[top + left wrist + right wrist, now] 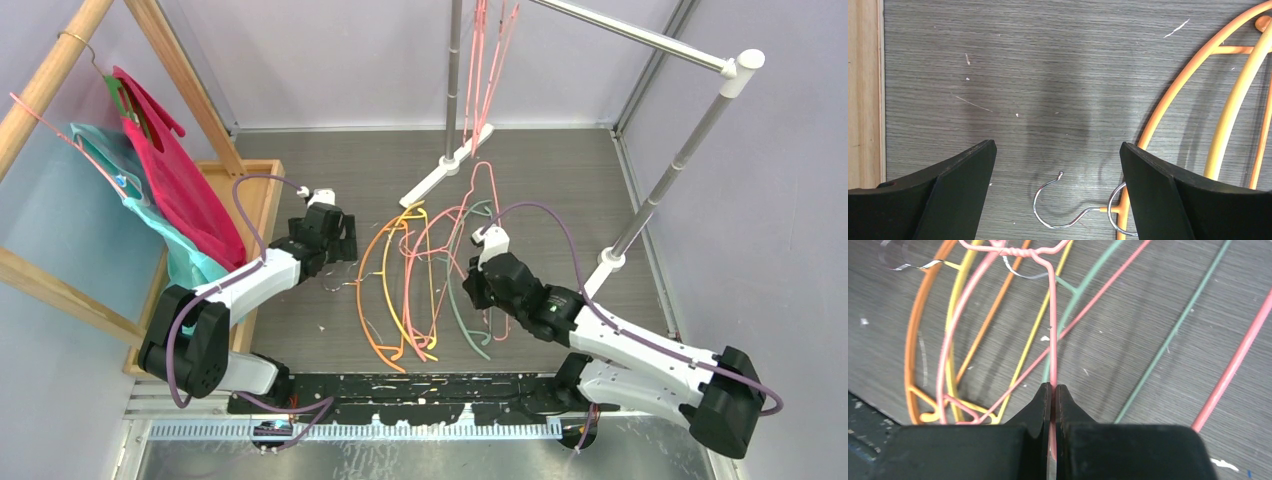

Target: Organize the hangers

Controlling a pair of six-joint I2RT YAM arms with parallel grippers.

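Observation:
Several hangers lie in a pile on the grey floor: orange (pixel 368 300), yellow (pixel 395 300), pink (pixel 432 240) and pale green (pixel 462 320). My right gripper (pixel 474 283) is at the pile's right side, shut on a thin pink hanger wire (pixel 1052 330) that runs straight out from between its jaws (pixel 1053 390). My left gripper (pixel 345 245) is open and empty at the pile's left side. In the left wrist view its jaws (pixel 1058 147) straddle a metal hook (pixel 1048 210) on the floor, joined to an orange hanger (pixel 1178 95). A yellow hanger (pixel 1238 110) lies beside it.
More pink hangers (pixel 490 60) hang from the metal rail (pixel 640 35), whose white foot (pixel 450 165) and right post (pixel 660 190) stand near the pile. At the left, a wooden rack (pixel 262 190) holds two hangers draped with red and teal cloth (pixel 175 180).

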